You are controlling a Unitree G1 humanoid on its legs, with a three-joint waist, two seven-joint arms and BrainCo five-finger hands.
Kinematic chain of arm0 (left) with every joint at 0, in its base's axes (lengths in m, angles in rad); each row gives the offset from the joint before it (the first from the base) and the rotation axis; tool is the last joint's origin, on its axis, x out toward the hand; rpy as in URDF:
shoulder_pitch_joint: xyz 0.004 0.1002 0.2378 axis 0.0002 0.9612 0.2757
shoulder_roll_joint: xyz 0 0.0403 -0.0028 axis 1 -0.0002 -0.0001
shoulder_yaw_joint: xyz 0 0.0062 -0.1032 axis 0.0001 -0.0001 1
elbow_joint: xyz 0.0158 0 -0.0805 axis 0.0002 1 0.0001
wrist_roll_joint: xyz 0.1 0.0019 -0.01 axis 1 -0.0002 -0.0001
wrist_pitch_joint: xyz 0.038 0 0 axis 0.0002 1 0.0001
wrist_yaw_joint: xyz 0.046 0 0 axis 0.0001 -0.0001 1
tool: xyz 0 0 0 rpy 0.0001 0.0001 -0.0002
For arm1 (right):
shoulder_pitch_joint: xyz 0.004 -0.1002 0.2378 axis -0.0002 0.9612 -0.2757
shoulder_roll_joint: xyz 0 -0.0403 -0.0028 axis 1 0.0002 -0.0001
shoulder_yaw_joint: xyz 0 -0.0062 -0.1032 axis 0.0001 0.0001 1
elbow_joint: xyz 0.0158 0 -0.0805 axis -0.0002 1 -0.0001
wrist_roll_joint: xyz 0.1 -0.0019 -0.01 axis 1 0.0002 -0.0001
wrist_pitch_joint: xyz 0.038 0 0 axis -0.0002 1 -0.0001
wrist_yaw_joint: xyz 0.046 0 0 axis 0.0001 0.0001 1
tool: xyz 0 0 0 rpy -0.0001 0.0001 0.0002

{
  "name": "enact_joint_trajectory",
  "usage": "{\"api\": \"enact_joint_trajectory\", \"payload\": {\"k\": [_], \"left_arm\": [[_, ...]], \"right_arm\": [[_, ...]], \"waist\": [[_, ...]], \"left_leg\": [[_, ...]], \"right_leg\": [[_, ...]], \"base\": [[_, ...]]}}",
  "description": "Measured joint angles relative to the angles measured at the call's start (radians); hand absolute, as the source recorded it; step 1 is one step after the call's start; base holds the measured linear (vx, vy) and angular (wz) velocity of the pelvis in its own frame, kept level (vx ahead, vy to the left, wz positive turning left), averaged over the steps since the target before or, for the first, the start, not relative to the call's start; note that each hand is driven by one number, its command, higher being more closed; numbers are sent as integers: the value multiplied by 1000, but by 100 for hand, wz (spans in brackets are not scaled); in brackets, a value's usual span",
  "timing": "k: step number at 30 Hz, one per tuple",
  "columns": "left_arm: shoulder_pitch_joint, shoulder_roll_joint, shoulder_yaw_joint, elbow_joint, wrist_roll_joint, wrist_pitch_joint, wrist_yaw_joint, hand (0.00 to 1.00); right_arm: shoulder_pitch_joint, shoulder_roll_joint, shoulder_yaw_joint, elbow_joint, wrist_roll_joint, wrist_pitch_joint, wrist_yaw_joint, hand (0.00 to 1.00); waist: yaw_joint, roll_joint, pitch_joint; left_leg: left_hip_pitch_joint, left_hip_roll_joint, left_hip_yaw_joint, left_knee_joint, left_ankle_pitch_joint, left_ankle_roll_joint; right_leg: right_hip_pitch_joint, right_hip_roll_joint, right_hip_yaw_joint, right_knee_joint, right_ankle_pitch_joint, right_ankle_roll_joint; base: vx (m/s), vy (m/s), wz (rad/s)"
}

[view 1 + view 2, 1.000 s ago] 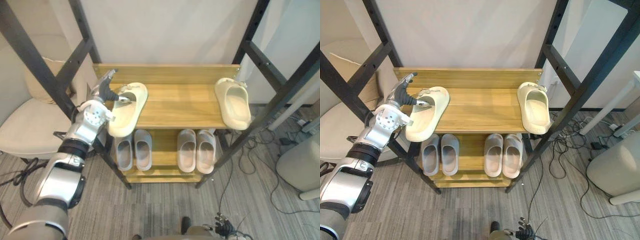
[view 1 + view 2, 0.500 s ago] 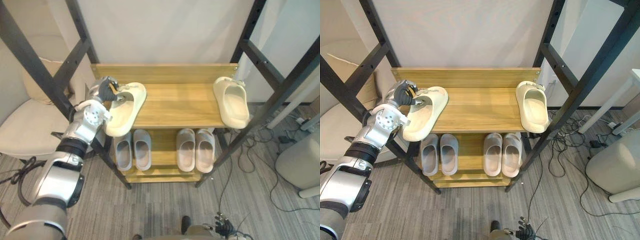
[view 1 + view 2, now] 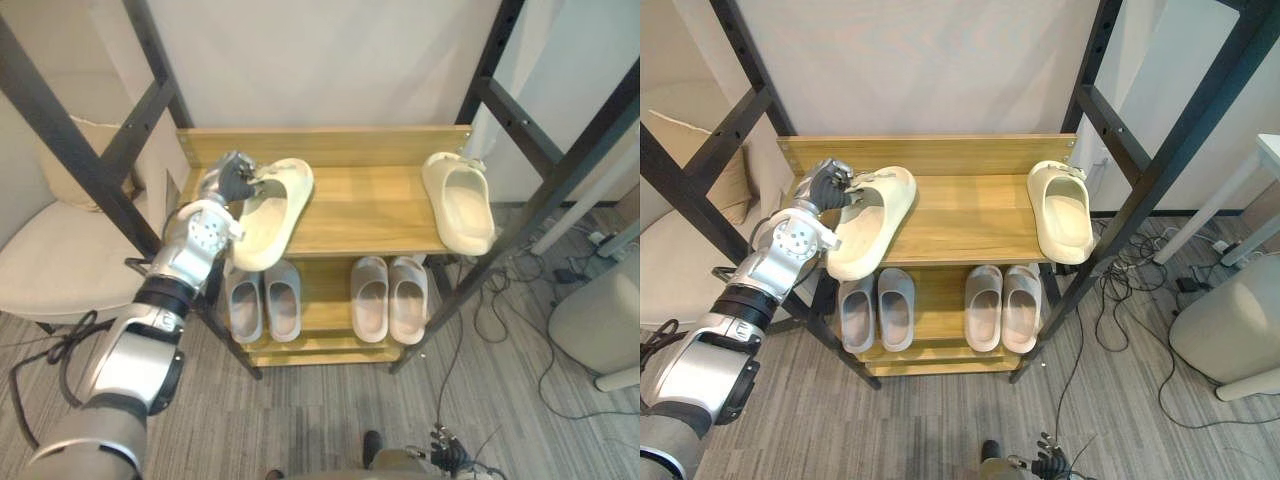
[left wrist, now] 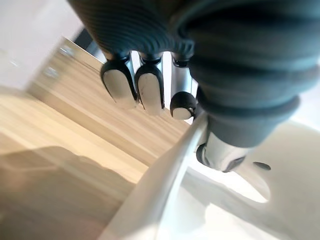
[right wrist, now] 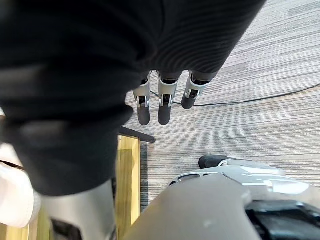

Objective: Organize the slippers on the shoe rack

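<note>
No lettering or number can be read on the slippers [image 3: 1060, 212] or shoe rack [image 3: 960, 215].

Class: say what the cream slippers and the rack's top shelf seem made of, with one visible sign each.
Cream slippers: likely moulded foam or soft rubber, matt; thick, seamless, one-piece shape. Top shelf: wood or wood-look board, smooth; pale grain lines run along it.

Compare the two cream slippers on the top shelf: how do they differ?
The left slipper is gripped by the left hand; the right slipper lies free. The left slipper sits slanted, its near end past the top shelf's front edge; the right slipper lies nearly straight by the right end. Both are cream, soles down.
</note>
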Motion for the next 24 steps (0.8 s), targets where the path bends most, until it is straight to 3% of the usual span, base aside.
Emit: {"api": "enact_joint_trajectory", "payload": {"k": [8,17,24], "left_arm": [[-46,-51,0,0,0,9,19,100],[-121,-54,50,79,-9,30,44,100],[-141,-49,89,84,-19,30,41,100]], "right_arm": [[8,-1,-18,-33,8,3,-5,0],[19,0,-44,-37,31,3,-14,0],[20,0,-69,-40,49,-3,-16,0]], "waist": [[-20,21,39],[-50,51,67],[-41,70,90]], "left_leg": [[10,1,47,0,-8,-3],[9,11,91,2,-23,-12],[-7,15,113,12,-26,-15]], "right_leg": [[-24,8,44,14,-1,-2],[-52,27,86,17,3,-5],[-82,31,108,29,4,-7]], "base": [[-8,-2,-18],[13,-10,-16],[-26,-15,-8]]}}
